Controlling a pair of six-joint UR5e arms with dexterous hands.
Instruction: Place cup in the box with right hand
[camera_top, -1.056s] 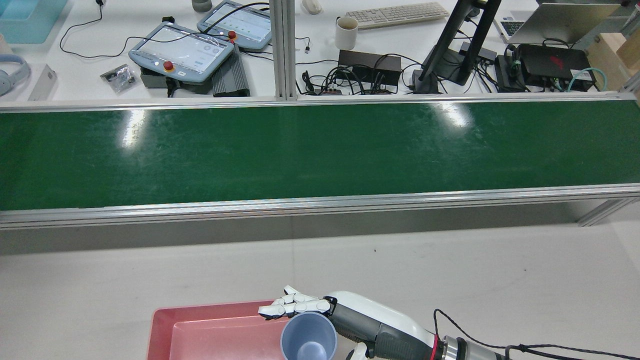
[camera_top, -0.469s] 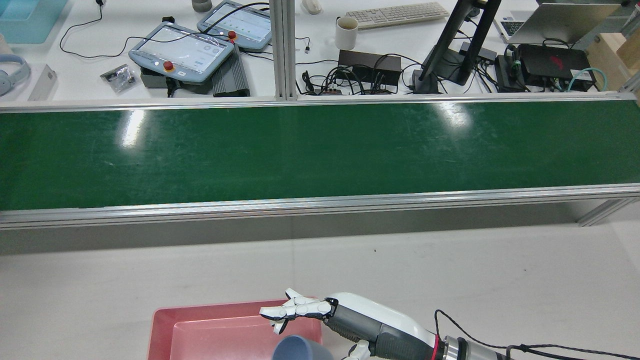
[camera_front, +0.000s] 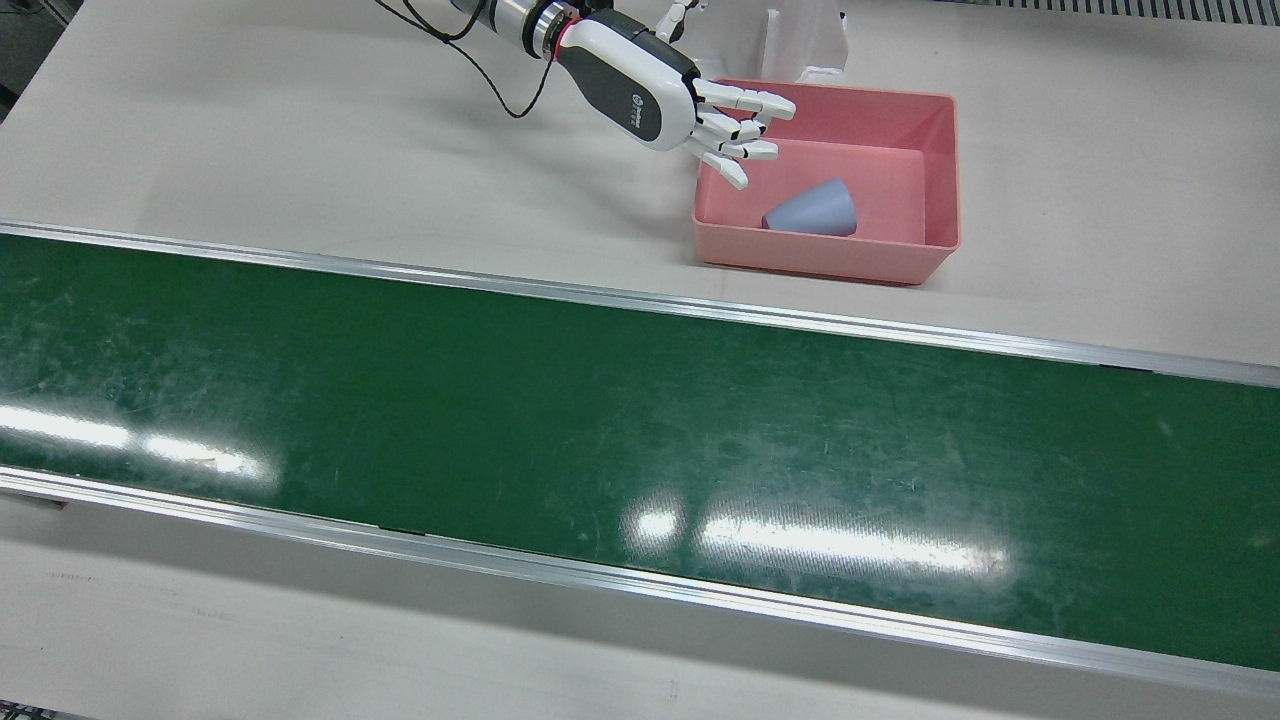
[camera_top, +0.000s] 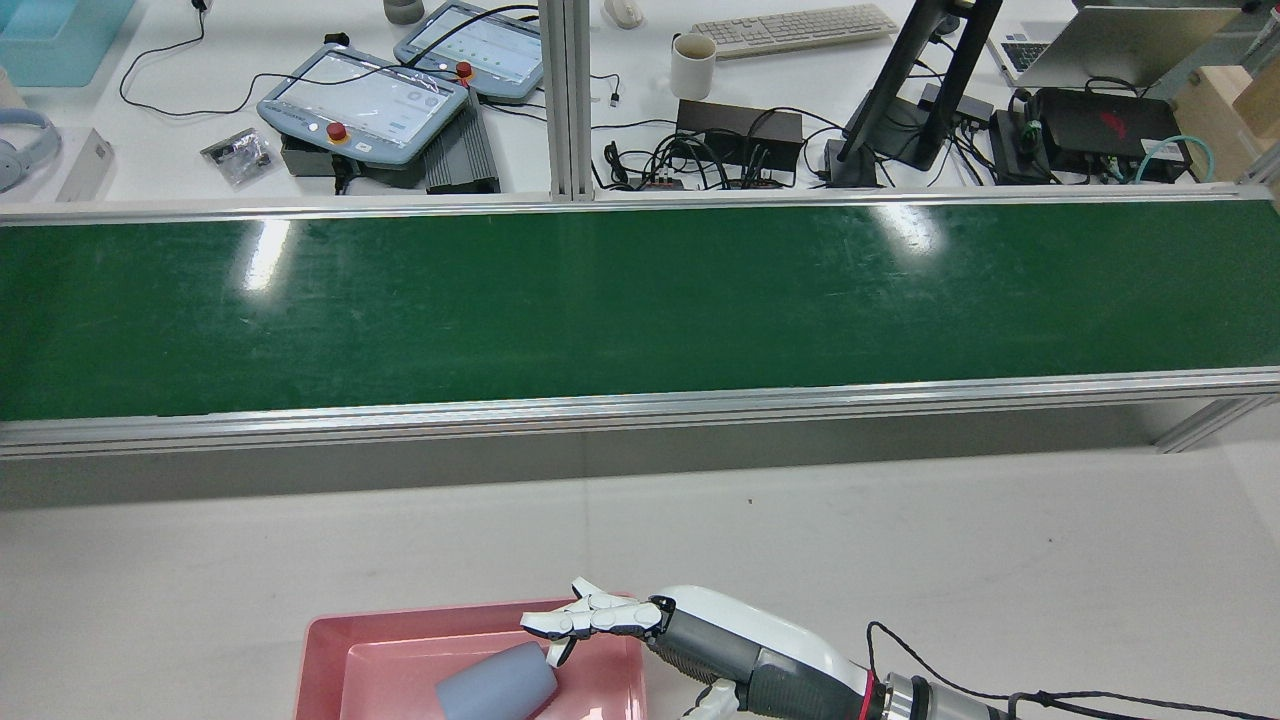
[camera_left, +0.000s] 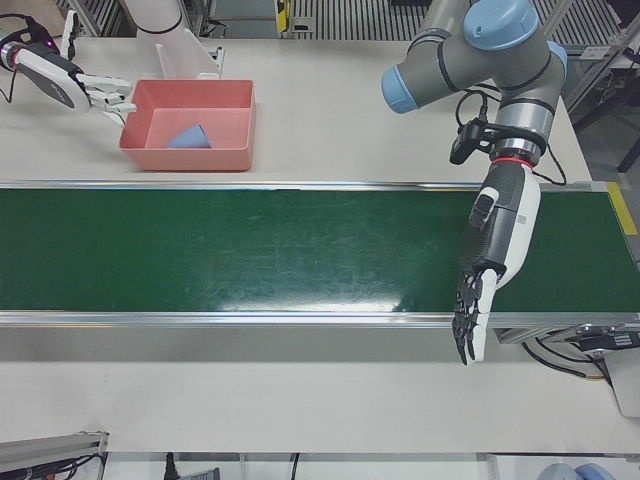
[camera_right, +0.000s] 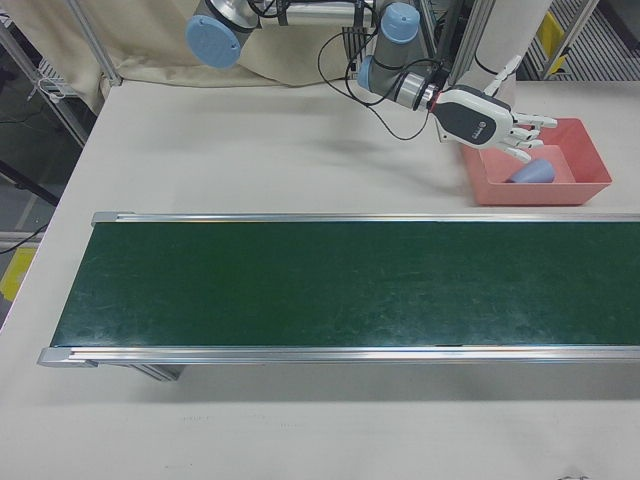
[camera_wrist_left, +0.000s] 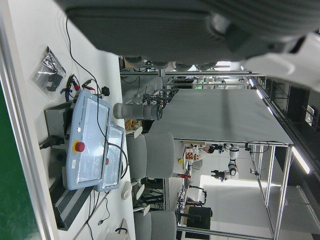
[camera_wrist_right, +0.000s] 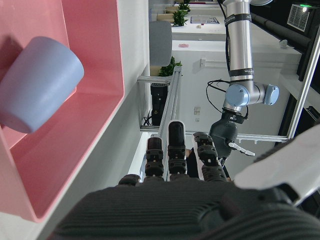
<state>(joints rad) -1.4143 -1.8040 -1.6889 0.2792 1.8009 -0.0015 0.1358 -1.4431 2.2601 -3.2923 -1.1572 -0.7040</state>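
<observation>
Robot hand hovers spread above cup lying in box.

Green belt bare, open passage; pink box walls and lying cup only obstacles.

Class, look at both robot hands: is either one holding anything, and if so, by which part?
Nothing is held. The right hand is open above the box; the cup lies inside. The left hand hangs empty.

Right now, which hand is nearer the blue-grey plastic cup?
Right. The right hand hovers open over the pink box's edge, beside the blue-grey plastic cup; the left hand hangs far off over the green belt.
</observation>
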